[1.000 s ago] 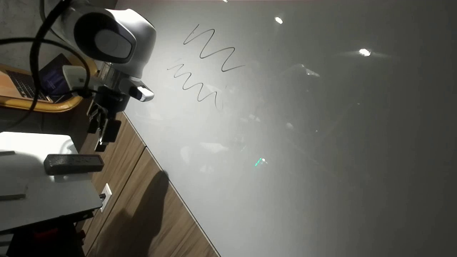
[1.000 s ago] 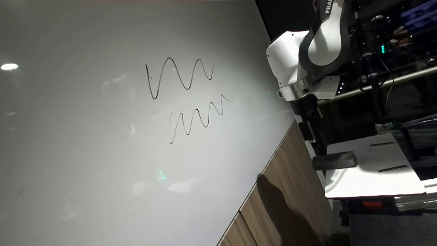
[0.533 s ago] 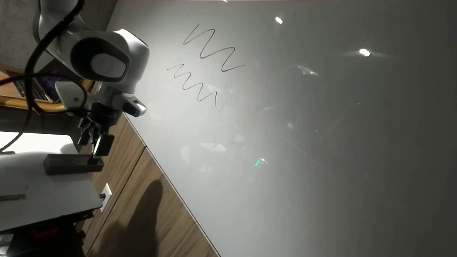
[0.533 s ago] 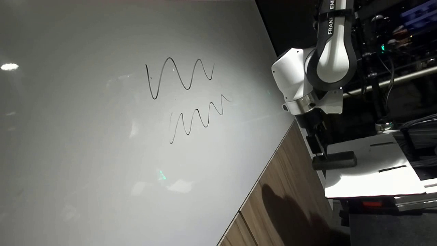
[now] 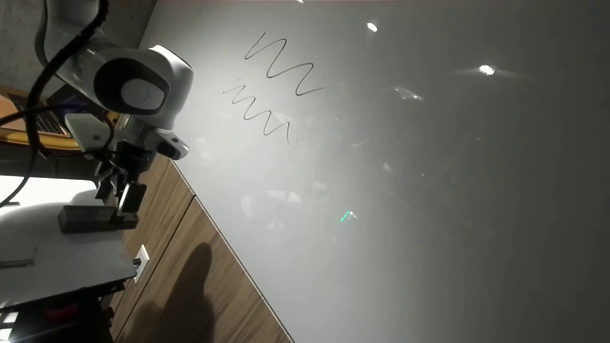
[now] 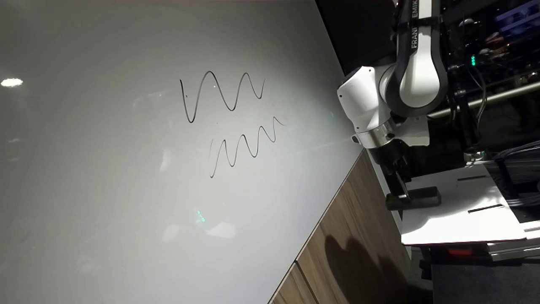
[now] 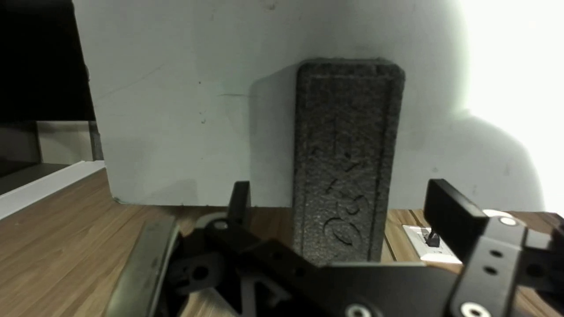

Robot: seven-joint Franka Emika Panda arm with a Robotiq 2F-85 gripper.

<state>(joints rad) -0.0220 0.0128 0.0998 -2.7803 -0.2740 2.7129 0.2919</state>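
Note:
A dark grey block (image 5: 86,219) with embossed lettering lies on a white panel (image 5: 62,257). The block (image 6: 422,198) and panel (image 6: 460,223) show in both exterior views. In the wrist view the block (image 7: 348,132) stands upright in the picture, its near end sticking out past the edge of the panel (image 7: 176,132). My gripper (image 7: 343,202) is open, one finger on each side of the block's overhanging part, with a gap on both sides. In both exterior views the gripper (image 5: 116,205) is at the block's end; a finger covers part of it.
A large glossy whiteboard (image 5: 429,262) bears two black wavy lines (image 5: 286,62). Wood panelling (image 5: 190,267) with a white outlet (image 5: 142,262) and plug is near the block. A laptop (image 5: 33,112) is on a yellow-rimmed surface. A dark cable loops by the arm.
The arm has moved down to the block, and the gripper's fingers now overlap its end in the exterior views. The movement is smaller in the last half second. The block has not moved.

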